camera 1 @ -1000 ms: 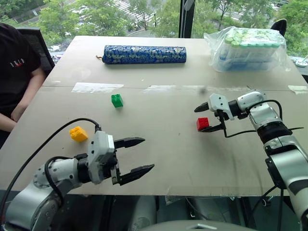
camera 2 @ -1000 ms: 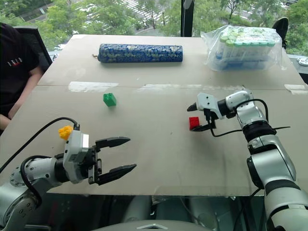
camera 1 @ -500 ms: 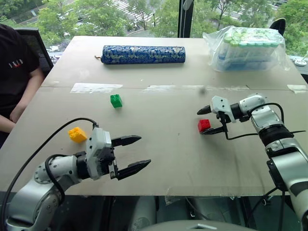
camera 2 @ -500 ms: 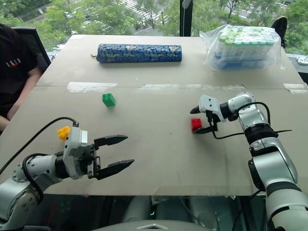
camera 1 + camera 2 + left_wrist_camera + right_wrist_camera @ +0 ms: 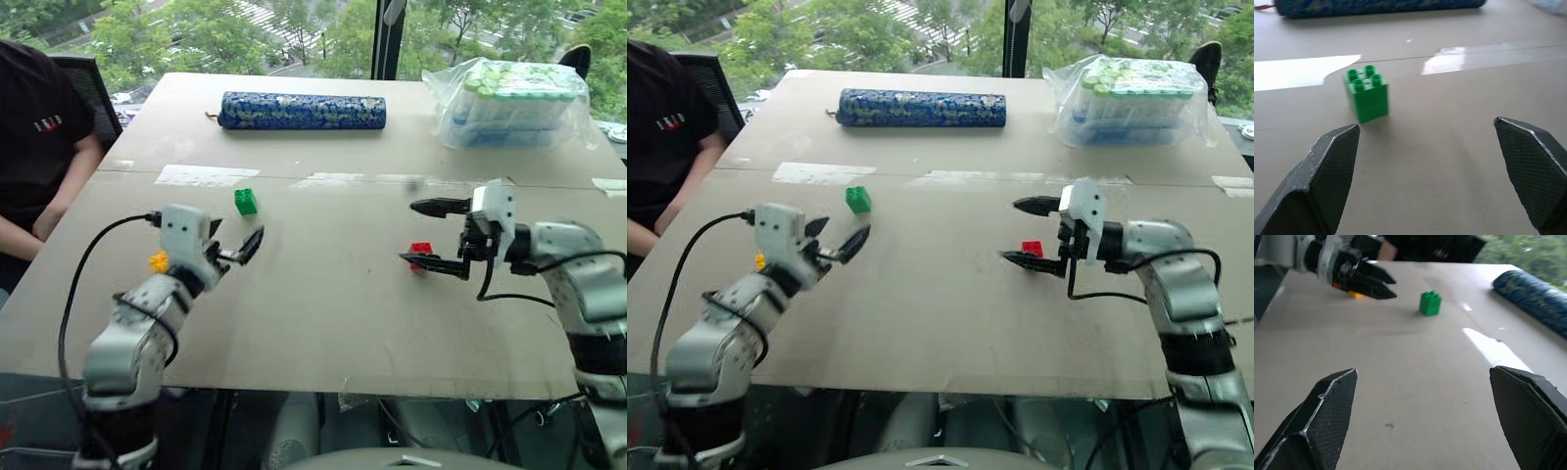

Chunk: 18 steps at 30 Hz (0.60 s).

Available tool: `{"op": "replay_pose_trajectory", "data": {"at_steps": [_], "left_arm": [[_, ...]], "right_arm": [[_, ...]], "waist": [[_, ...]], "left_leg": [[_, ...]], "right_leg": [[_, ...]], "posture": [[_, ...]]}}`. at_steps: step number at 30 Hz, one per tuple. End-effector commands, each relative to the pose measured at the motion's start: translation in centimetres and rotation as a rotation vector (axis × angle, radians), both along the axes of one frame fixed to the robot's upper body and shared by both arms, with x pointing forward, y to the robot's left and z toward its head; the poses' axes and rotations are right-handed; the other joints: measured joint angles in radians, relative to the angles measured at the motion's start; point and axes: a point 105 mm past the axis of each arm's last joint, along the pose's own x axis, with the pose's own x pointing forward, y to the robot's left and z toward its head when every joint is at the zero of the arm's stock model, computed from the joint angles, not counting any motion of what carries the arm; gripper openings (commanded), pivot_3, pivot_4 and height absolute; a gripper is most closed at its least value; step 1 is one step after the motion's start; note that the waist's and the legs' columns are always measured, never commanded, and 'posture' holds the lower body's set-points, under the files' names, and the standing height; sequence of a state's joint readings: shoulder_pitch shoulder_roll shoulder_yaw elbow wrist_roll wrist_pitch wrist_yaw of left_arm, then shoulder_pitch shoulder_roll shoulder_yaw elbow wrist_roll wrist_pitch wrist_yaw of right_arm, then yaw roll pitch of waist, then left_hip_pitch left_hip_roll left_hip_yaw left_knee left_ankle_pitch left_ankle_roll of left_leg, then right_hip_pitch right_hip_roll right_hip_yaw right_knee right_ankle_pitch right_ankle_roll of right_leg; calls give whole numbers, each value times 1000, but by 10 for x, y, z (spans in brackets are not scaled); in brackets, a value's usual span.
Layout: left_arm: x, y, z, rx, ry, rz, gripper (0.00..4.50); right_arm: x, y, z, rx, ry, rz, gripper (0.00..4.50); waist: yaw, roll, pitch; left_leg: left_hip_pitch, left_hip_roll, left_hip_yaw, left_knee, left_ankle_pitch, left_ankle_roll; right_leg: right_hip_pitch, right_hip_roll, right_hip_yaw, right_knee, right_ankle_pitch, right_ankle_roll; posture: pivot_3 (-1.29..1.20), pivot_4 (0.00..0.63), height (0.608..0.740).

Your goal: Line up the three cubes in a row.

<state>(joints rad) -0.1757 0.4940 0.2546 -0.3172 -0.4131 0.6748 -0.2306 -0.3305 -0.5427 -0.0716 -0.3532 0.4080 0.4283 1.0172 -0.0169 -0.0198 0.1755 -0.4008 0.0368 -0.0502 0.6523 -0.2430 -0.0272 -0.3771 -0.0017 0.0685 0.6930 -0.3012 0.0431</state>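
Nowhere legible writing — cubes unbranded; left gripper spread, empty; right gripper spread, empty — red cube beside.

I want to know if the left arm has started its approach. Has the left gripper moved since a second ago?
Yes. The left gripper has swung forward toward the green cube, and now sits close on the near side of it, open and empty.

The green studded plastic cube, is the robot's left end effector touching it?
Apart. In the left wrist view, the green studded plastic cube sits on the table ahead of the open left end effector, with bare tabletop between the cube and the nearer finger.
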Motion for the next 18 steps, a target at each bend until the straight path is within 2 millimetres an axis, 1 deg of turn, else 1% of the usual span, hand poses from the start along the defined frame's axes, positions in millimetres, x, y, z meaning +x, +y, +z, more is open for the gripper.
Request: {"op": "replay_pose_trajectory", "data": {"at_steps": [1,3,5,7,8,10,11,14,17,18], "left_arm": [[21,12,8,44,6,161,4500],[35,10,10,13,19,203,4500],[51,6,13,3,22,233,4500],[61,3,13,-19,31,239,4500],[68,-3,12,-40,43,215,4500],[76,-14,11,-51,60,164,4500],[79,-15,11,-46,56,164,4500],[85,-12,10,-44,64,193,4500],[91,-14,9,-14,50,199,4500],[92,-15,7,-11,51,200,3998]], "right_arm": [[-16,-1,16,89,-55,-119,4452],[-23,-1,17,127,-44,-149,4452],[-29,-1,15,127,-43,-164,4452],[-30,-1,14,123,-42,-177,4452],[-31,-2,14,118,-44,-184,4452],[-30,-2,15,118,-45,-193,4452],[-30,-1,15,120,-44,-194,4452],[-30,3,18,130,-45,-188,4452],[-31,3,16,128,-45,-192,4452],[-31,2,16,126,-45,-195,4500]], "waist": [[3,0,0],[3,0,0],[3,-1,0],[0,-1,0],[0,-1,0],[0,-1,0],[0,-1,0],[-1,-1,0],[0,-2,0],[1,-2,0]], "left_leg": [[0,0,0,0,0,0],[0,0,0,0,0,0],[0,-1,0,1,0,-1],[0,-1,1,1,0,-1],[0,-1,1,1,0,-1],[0,-1,2,0,0,-1],[0,-1,3,0,0,-1],[-1,-1,4,0,0,-1],[-1,-1,4,0,0,-1],[-1,-1,4,0,0,-1]], "right_leg": [[0,0,0,0,0,0],[0,0,0,0,0,0],[0,0,0,0,0,0],[0,0,0,0,0,0],[0,0,0,0,0,0],[0,1,0,0,0,0],[0,1,0,0,0,0],[0,1,0,0,0,0],[-1,1,0,-1,0,0],[-1,1,-1,-1,0,0]], "posture": [[0,150,740],[0,150,740],[0,150,740],[0,150,740],[0,150,740],[0,150,740],[0,150,740],[0,150,740],[0,150,740],[0,150,740]]}}
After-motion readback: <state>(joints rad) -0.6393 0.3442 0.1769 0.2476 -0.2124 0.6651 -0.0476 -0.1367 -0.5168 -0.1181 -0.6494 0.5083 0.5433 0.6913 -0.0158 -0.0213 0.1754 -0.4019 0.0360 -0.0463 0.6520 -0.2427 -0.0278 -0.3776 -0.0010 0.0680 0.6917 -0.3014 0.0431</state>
